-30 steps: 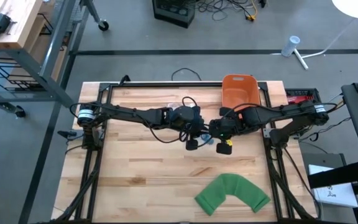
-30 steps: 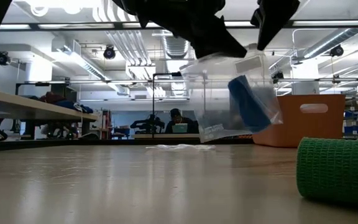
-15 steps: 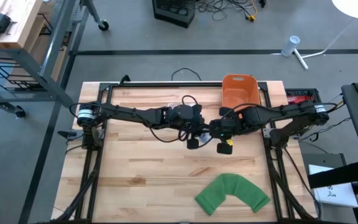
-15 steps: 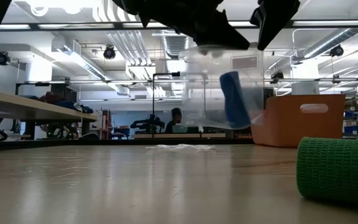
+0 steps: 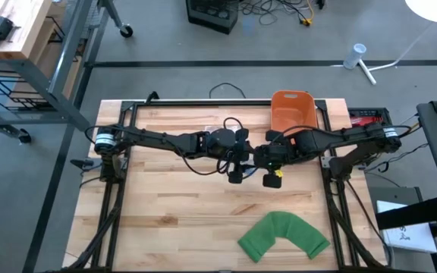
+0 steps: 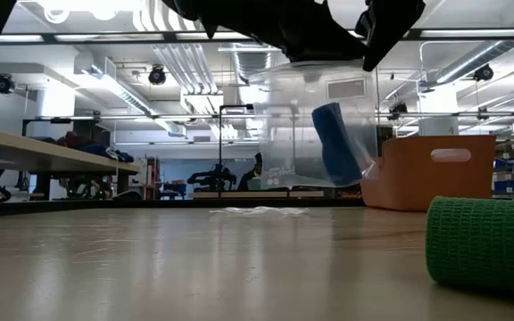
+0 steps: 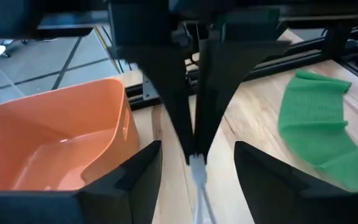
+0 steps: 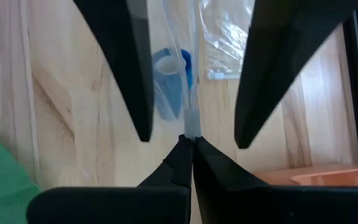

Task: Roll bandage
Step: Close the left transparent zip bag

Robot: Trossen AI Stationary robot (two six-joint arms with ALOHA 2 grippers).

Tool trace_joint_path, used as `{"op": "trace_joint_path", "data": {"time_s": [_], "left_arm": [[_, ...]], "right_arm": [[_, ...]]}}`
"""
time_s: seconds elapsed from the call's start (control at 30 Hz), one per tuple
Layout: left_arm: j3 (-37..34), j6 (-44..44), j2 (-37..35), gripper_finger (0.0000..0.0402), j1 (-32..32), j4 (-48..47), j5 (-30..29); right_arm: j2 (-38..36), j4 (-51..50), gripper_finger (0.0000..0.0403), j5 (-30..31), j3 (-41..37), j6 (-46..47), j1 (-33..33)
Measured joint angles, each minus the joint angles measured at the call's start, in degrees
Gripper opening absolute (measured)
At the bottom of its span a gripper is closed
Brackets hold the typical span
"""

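Both arms are meeting over the middle of the wooden table [image 5: 173, 220], toward its far edge. The right gripper [image 8: 190, 138] is pinching the top edge of a clear plastic bag [image 6: 328, 129], fingers pressed together on it. The bag is hanging in the air above the table, and a blue bandage roll [image 6: 337, 153] is sitting inside it, tilted.

The left gripper [image 7: 194, 168] is facing the right one closely, its fingers [image 7: 129, 177] standing apart on either side of the right gripper's closed tips; it is gripping nothing. In the right wrist view the left fingers [image 8: 129, 56] are flanking the bag's edge without touching it.

Surroundings:
- An orange bin [image 5: 292, 111] is sitting at the far edge of the table, just beside the right arm's elbow and behind the hanging bag in the low view.
- A green bandage [image 5: 284, 234] is lying bent in an arc near the front right of the table, well apart from both grippers.
- A bit of clear plastic wrap [image 6: 255, 210] is lying flat on the table under the arms.
- Benches and a person are showing in the room beyond; details too small to tell.
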Motion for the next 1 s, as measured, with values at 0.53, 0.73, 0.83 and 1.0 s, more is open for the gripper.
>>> {"op": "trace_joint_path", "data": {"time_s": [0.53, 0.73, 0.83, 1.0], "left_arm": [[0.0, -0.44, 1.27, 0.0036, 0.1, -0.04, -1.58], [0.0, -0.46, 1.04, 0.0008, 0.11, -0.33, -1.63], [0.0, -0.49, 0.82, 0.0011, 0.11, -0.97, -1.63], [0.01, -0.64, -0.14, 0.0014, 0.11, -3.37, -1.63]], "right_arm": [[0.0, 0.28, 0.0, 0.07, -0.02, -0.69, 0.0], [0.0, 0.26, 0.0, 0.21, -0.02, -0.69, 0.0], [0.0, 0.23, 0.0, 0.15, -0.02, -0.69, 0.0], [0.0, 0.5, 0.0, 0.06, 0.0, -0.69, 0.0]]}}
